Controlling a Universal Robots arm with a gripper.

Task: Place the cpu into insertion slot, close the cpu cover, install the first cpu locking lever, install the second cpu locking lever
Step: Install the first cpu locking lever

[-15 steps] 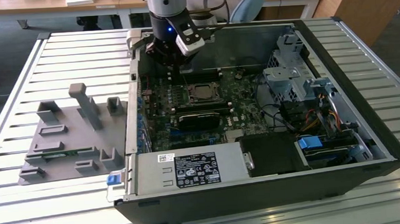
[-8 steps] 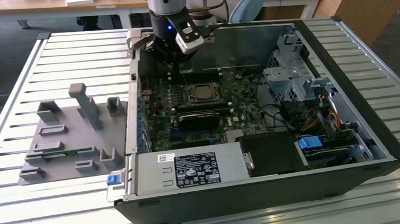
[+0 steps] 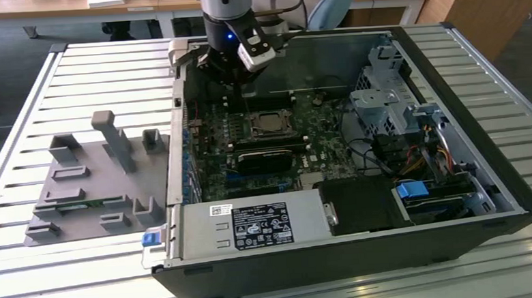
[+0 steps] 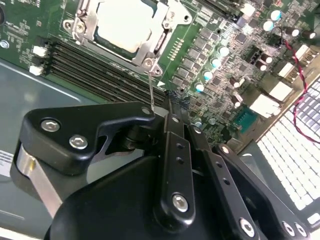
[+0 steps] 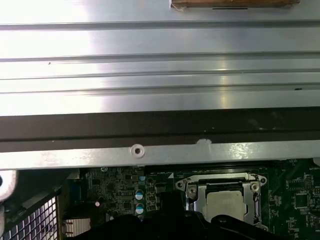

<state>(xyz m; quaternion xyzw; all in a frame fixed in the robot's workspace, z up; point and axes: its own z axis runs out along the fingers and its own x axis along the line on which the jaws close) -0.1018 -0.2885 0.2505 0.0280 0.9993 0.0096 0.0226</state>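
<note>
The slatted metal worktop [image 3: 89, 69] carries a grey fixture plate [image 3: 86, 192] with upright posts on the exterior view's left. An open computer case [image 3: 484, 144] lies just beside it, toward the exterior view's right.

Inside the case, the gripper [image 3: 242, 75] hangs over the far left part of the green motherboard [image 3: 324, 129], pointing down. In the second wrist view, the gripper [image 4: 160, 114] has its jaws closed on nothing, near the free end of a thin metal cpu locking lever [image 4: 151, 87]. The lever rises from a corner of the socket frame toward the jaws.

The cpu [image 3: 267, 125] sits in the insertion slot [image 3: 266, 113], just near of the gripper. In both wrist views, the cpu [image 4: 125, 25] [image 5: 227, 206] lies flat with its silver top exposed. The cpu cover [image 4: 145, 50] [image 5: 192, 200] is folded down around it, framing the chip through its window. Black memory slots [image 4: 90, 65] run alongside the socket.

A black heatsink block [image 3: 264, 159] stands just near of the socket. A power supply [image 3: 251, 226] occupies the near edge of the case. A metal drive cage [image 3: 380, 109] with cables stands at the exterior view's right.
</note>
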